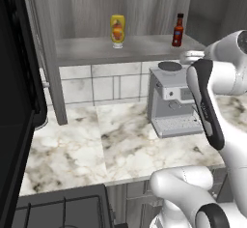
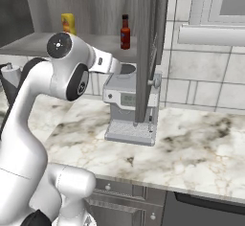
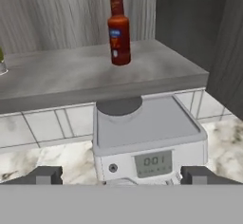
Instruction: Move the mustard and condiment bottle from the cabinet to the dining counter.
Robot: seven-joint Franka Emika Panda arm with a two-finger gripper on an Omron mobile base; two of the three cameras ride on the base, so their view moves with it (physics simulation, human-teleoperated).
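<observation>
Tool [image 3: 121,175]: fingers spread wide, nothing between them, touching nothing. It hangs in front of the open cabinet, above the coffee machine and below shelf level.

Condiment bottle [image 3: 118,26]: slim, dark reddish-brown, black cap, red-orange label with a small blue patch; the print is too small to read. It stands upright on the cabinet shelf [image 3: 71,78], near the shelf's right end and set back from the front edge.

Mustard [image 1: 117,30]: squat yellow bottle with a red-orange label, wording not legible. It stands upright on the same shelf, well apart from the condiment bottle, to its left in the left base view.

Cabinet [image 1: 91,9]: grey wood-grain, door [image 2: 149,48] swung open; it holds the two bottles.

Coffee machine [image 3: 149,144]: grey, standing on the marble desk [image 1: 120,145] under the shelf against the tiled wall. Its small front display reads "001".
</observation>
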